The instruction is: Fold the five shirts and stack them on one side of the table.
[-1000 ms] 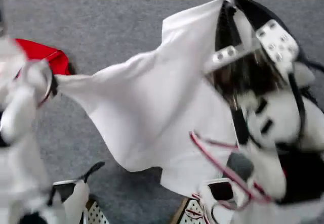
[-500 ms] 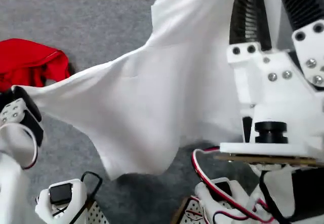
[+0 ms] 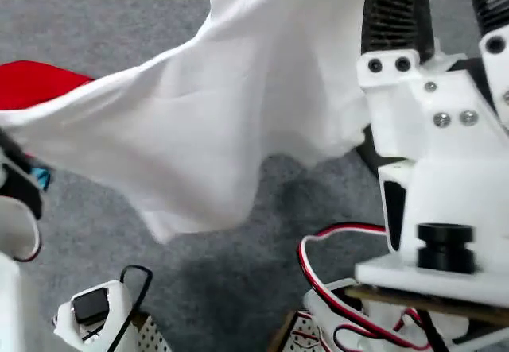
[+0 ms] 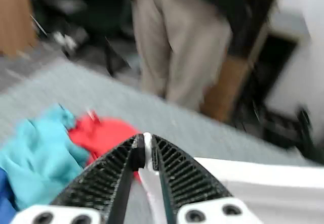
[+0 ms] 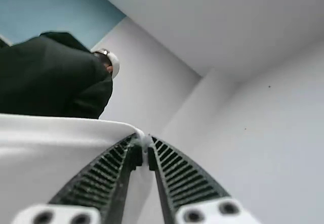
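Observation:
A white shirt [image 3: 238, 106] hangs stretched in the air above the grey table [image 3: 318, 201], held at two corners. My left gripper [image 4: 147, 155] is shut on one edge of the white shirt [image 4: 253, 183], low at the left side of the high view. My right gripper [image 5: 144, 153] is shut on another corner of the white shirt [image 5: 45, 173], raised high and pointing up at the ceiling; its arm [image 3: 437, 129] looms large at the right of the high view. A red shirt [image 3: 40, 86] lies crumpled on the table at the left, partly behind the white cloth.
In the left wrist view a turquoise shirt [image 4: 35, 153] and a red shirt [image 4: 104, 135] lie bunched on the table. The arm bases [image 3: 95, 312] and red-and-white cables [image 3: 334, 288] sit at the near table edge.
Both grippers have lifted the white shirt higher and spread it wider. The right arm rose toward the camera; the cloth's lower edge left the table.

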Tool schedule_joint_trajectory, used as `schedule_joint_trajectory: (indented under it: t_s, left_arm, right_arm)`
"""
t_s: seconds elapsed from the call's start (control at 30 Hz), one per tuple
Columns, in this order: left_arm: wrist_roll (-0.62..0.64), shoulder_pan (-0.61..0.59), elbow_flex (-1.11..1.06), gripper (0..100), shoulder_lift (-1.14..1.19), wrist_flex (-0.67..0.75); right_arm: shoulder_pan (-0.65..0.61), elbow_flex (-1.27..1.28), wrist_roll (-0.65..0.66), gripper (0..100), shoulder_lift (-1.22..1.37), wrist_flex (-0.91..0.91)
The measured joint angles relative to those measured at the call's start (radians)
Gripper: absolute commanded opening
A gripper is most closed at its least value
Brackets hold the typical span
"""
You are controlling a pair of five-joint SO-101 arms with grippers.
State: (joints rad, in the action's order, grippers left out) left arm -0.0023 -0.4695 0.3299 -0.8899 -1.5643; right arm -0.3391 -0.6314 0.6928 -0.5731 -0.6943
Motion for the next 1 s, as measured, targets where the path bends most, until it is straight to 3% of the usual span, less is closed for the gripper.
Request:
schedule_joint_trajectory:
  t_s: [0.2,0.5,1.0]
  left_arm:
    - [-0.083,-0.066,0.028,2,0.000,0.094]
    - [-0.092,-0.066,0.031,2,0.000,0.104]
    - [-0.092,-0.072,0.031,2,-0.002,-0.117]
  right_arm:
    - [0.000,0.000,0.037,0.5,-0.006,-0.071]
    - [0.000,-0.002,0.037,0.5,-0.020,-0.072]
    - [0.000,0.169,0.037,0.5,-0.262,-0.126]
